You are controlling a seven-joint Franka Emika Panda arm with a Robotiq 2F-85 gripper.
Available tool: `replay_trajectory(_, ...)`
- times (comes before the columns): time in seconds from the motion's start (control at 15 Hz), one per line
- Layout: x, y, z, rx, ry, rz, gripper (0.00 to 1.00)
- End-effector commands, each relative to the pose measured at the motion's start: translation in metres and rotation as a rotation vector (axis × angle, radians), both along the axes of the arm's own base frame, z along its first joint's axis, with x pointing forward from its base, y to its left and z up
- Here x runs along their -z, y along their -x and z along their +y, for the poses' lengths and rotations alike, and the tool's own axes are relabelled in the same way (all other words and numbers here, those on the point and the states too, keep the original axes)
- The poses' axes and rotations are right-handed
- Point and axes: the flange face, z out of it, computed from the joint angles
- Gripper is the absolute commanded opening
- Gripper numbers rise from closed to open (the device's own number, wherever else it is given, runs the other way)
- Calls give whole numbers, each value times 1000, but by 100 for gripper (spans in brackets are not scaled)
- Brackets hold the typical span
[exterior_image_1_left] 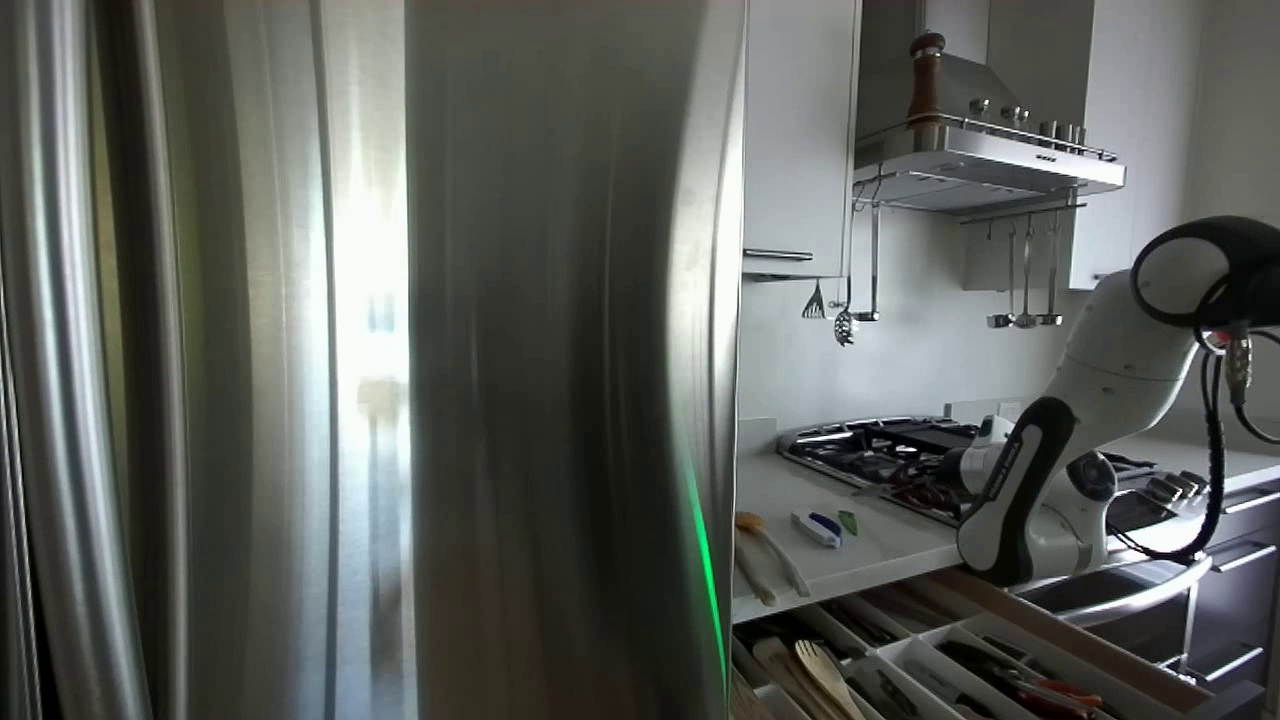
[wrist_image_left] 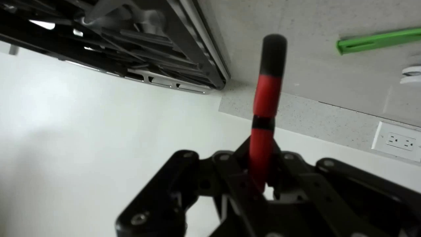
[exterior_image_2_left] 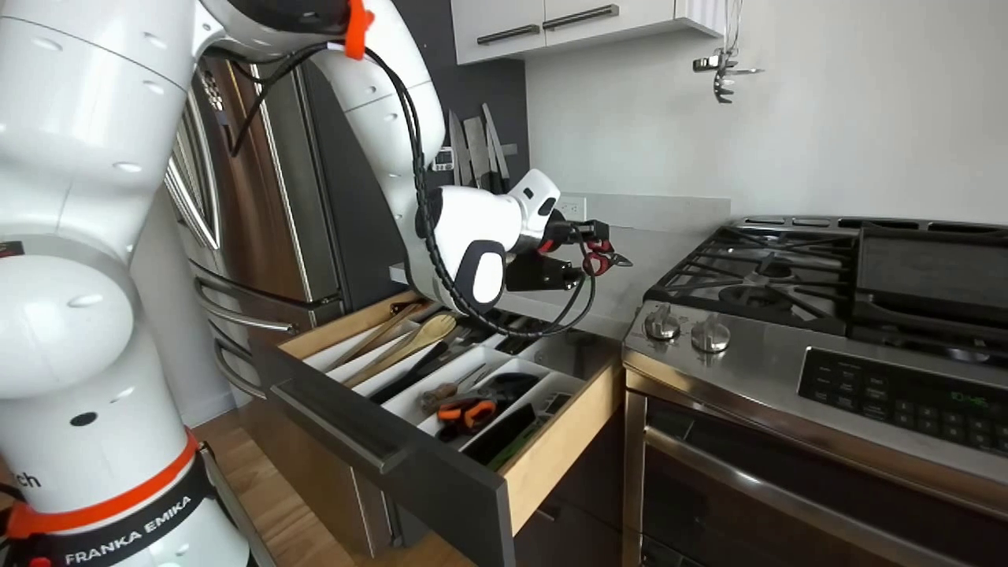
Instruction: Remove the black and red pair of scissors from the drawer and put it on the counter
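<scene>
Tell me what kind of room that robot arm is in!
It looks like a kitchen. You can tell from the black-grated steel gas hob, the silvery metal range hood above it, and the wide, shallow drawer with pale dividers holding a pale wooden fork.

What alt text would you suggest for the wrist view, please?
The tool grips red and black scissors, seen edge-on, with a hob at upper left and a green object on the pale counter at upper right.
</scene>
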Motion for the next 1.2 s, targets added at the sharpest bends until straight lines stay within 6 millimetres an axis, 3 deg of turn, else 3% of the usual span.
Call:
replay_trajectory(0.0, 27, -17, 15, -10, 103, -62, 2)
replay_trajectory(0.4, 53, -33, 28, -29, 182, -33, 2)
replay_trajectory(0.47, 55, -35, 29, -31, 187, -31, 31)
replay_trajectory(0.53, 57, -36, 30, -32, 193, -29, 32)
replay_trajectory(1.13, 53, -38, 29, -55, 148, 36, 99)
